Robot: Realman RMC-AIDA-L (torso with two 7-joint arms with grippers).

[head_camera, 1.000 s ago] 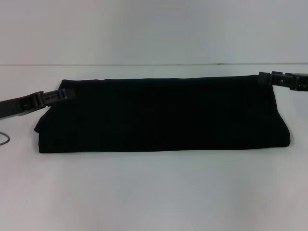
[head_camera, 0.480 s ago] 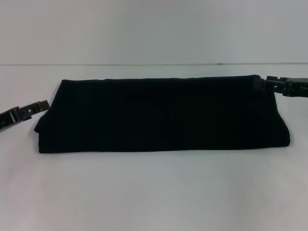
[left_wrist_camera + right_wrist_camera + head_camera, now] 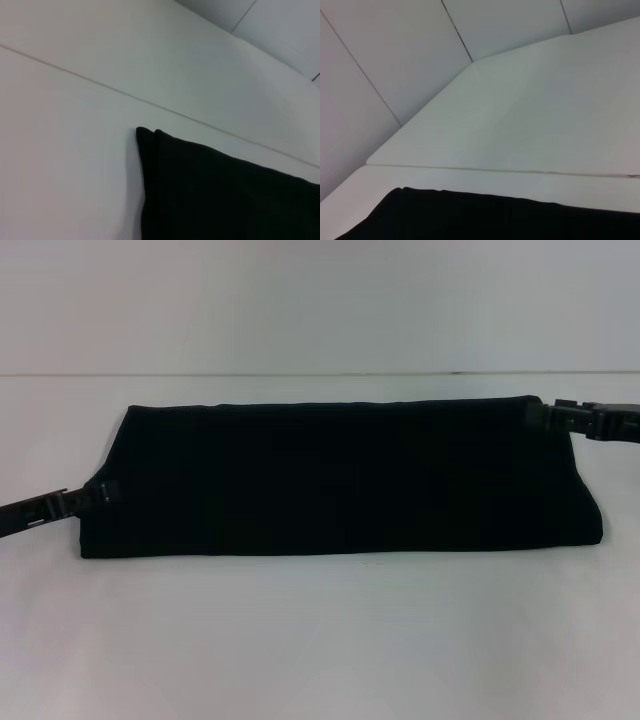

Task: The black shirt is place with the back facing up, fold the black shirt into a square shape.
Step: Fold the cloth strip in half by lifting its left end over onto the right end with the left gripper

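- White table [image 3: 320,640] fills your head view, top to bottom.
- Black shirt [image 3: 340,478], folded into a long band, lies across frame centre.
- Right gripper [image 3: 545,416] is over its upper-right corner; left gripper [image 3: 100,493] its lower-left edge. You cannot tell either grip.

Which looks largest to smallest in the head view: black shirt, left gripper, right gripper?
1. black shirt, by far.
2-3. left gripper and right gripper: each only partly in frame, looking alike, so unranked.

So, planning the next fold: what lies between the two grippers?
Only the black shirt, spanning from left gripper to right gripper in the head view.
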